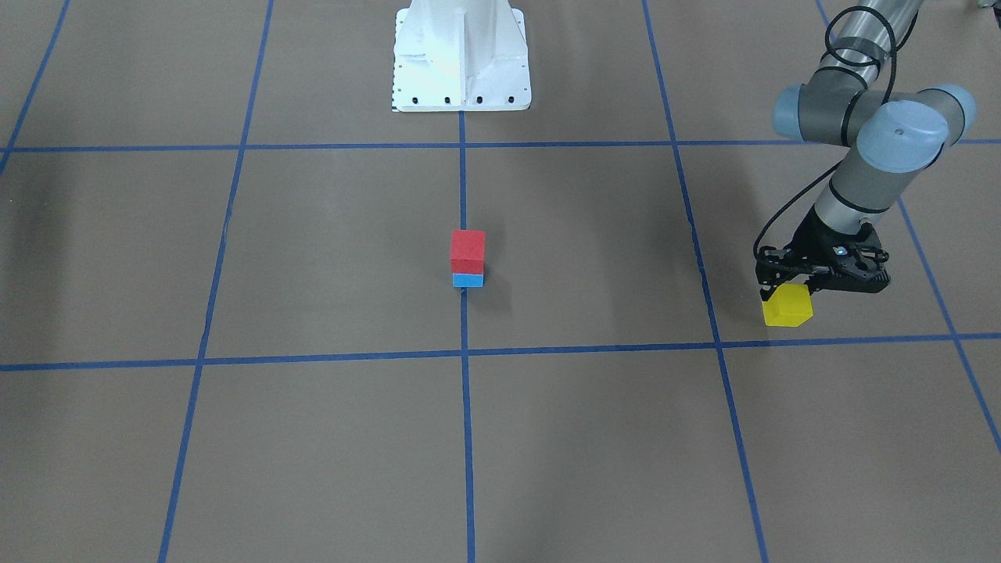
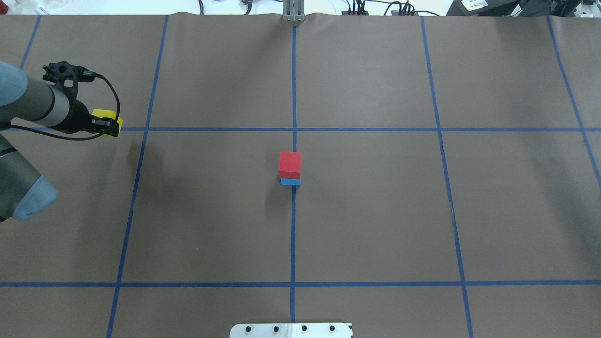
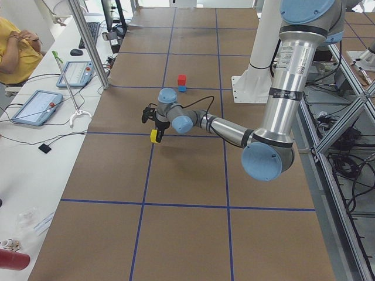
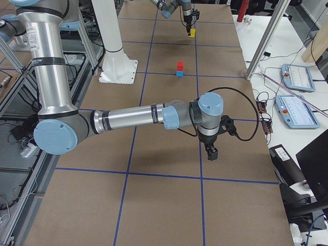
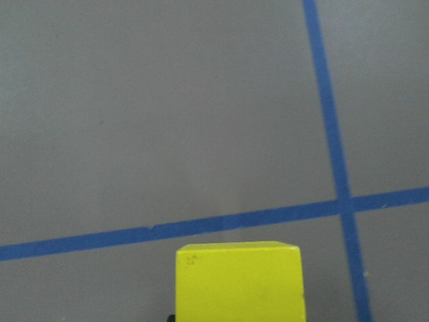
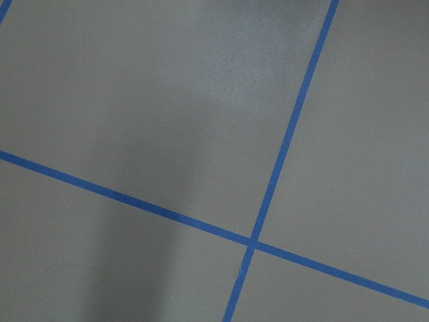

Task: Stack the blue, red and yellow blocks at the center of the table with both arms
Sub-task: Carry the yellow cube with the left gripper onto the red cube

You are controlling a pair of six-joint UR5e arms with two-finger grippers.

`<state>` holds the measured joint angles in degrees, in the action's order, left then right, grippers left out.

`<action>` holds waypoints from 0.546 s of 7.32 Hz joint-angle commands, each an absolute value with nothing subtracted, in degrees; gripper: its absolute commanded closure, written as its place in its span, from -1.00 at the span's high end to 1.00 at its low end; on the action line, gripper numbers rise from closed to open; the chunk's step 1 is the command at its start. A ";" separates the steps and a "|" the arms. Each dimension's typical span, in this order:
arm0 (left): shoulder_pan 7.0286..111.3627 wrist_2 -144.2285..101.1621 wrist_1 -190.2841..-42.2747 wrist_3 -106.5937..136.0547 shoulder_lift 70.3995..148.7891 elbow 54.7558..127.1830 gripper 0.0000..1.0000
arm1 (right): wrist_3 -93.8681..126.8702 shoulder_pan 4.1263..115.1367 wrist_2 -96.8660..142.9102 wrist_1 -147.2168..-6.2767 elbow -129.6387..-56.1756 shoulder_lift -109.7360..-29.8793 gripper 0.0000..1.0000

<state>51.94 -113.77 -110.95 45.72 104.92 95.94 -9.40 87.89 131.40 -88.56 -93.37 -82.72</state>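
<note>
A red block [image 1: 468, 249] sits on a blue block [image 1: 468, 280] at the table's centre, on the middle tape line; the stack also shows in the overhead view [image 2: 290, 164]. My left gripper [image 1: 786, 294] is shut on the yellow block [image 1: 787, 306] and holds it a little above the table, far to the left of the stack [image 2: 106, 123]. In the left wrist view the yellow block [image 5: 238, 282] fills the bottom edge. My right gripper [image 4: 211, 152] shows only in the exterior right view, well above the table's right part; it is open.
Blue tape lines [image 2: 293, 129] split the brown table into squares. The white robot base [image 1: 461, 55] stands at the robot's side. A metal post [image 3: 88, 47], control tablets [image 3: 36, 106] and a seated person [image 3: 12, 50] are along the operators' side.
</note>
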 commanded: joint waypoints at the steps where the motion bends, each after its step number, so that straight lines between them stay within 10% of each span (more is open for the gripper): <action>1: 51.60 -113.73 -89.21 46.40 117.02 103.59 -1.00 | -9.40 87.89 131.31 -88.59 -93.25 -82.88 1.00; 4: 41.44 -112.86 -78.40 55.41 129.51 105.21 -1.00 | -9.49 87.89 131.22 -88.77 -92.73 -83.23 1.00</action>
